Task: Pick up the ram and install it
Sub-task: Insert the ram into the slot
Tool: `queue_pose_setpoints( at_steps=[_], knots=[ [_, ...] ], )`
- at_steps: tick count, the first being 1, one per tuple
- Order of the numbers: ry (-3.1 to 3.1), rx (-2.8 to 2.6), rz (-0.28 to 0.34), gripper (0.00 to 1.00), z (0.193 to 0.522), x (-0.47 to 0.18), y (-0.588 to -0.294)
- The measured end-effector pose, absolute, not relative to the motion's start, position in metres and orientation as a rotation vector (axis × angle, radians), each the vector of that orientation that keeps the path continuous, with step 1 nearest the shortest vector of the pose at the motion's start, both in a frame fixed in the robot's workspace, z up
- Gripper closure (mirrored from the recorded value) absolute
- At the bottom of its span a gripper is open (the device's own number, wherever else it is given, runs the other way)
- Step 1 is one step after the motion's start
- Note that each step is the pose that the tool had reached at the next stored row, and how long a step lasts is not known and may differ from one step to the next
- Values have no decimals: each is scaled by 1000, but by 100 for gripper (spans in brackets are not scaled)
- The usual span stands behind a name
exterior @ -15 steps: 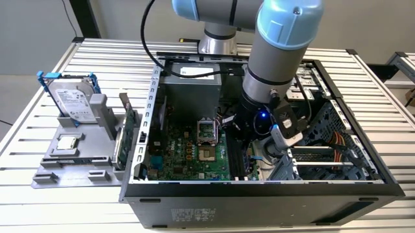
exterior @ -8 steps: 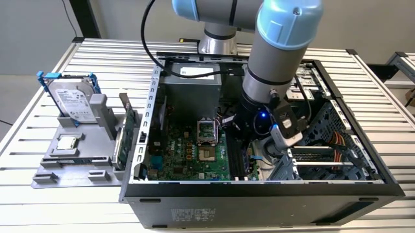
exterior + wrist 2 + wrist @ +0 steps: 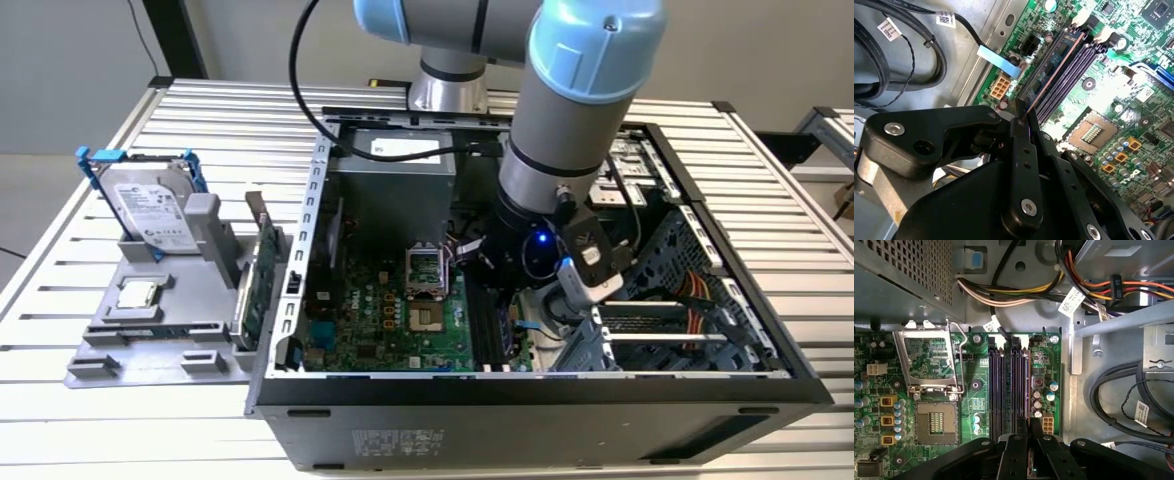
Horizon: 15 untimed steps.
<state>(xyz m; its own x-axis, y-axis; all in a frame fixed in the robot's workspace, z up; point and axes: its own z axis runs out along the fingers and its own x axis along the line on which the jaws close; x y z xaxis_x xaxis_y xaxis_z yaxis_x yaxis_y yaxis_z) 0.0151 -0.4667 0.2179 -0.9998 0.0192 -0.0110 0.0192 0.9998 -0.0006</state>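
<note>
The ram (image 3: 1051, 75) is a thin blue stick seen edge-on, lying along the black memory slot (image 3: 1019, 385) nearest the motherboard's edge. In the first wrist view the ram (image 3: 1027, 390) runs straight out from the fingertips, in line with that slot. My gripper (image 3: 1021, 120) is shut on the ram's middle, its black fingers (image 3: 1016, 450) pressed together around it. I cannot tell whether the stick is seated or just above the slot. In the exterior view the gripper (image 3: 505, 305) reaches down inside the open computer case (image 3: 534, 385), over the green motherboard (image 3: 380, 320).
The CPU socket (image 3: 934, 420) lies beside the slots. Black cables (image 3: 1124, 390) and a drive cage wall (image 3: 1074, 350) crowd the other side. On a grey stand outside the case are a hard drive in a blue frame (image 3: 147, 205) and a green card (image 3: 254, 270).
</note>
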Motion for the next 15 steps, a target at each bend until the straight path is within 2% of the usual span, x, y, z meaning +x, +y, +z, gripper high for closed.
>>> queue_pose_setpoints(
  at_steps=[15],
  knots=[
    [3131,25,-4,100,218,15,-467]
  ],
)
